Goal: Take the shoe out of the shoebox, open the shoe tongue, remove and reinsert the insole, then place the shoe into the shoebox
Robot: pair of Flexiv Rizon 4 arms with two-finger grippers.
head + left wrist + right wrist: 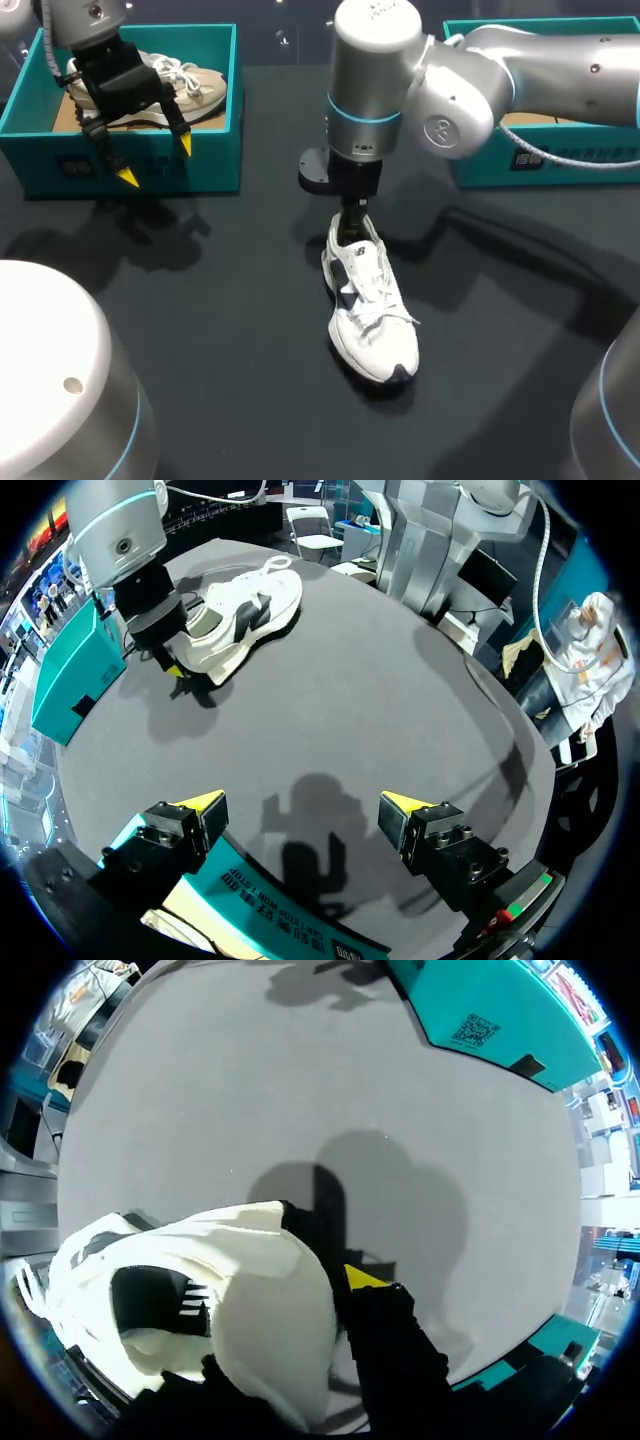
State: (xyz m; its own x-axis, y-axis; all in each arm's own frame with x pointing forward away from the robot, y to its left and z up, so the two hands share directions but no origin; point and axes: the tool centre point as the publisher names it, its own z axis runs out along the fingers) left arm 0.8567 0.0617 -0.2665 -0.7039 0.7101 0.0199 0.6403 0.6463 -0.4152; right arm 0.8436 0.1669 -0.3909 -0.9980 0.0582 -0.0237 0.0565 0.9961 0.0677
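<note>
Shoe (368, 305): upright on its sole near the middle of the surface (220, 300), laced, heel toward the far edge, toe toward the robot.
Right gripper (352, 212): down at the heel of the shoe; the jaws are closing on the heel collar.
Left gripper (156, 160): above the front wall of the left box (140, 165), jaws apart and empty, well apart from the shoe.
Left box contents: a beige shoe (190, 85).
Right box (490, 165): at the far right, inside mostly hidden behind the right arm.
Handling: probably light; soft upper that yields under a pinch, stiffer sole. Heel collar judged the firmest hold. Tongue thin and floppy, best taken at its top edge. Insole likely thin and prone to curl on reinsertion.
Open room: bare surface on every side of the shoe, enough to turn or tilt it.
Edges: upright box walls to clear when lowering the shoe in; loose lace loops liable to catch on a rim.
</note>
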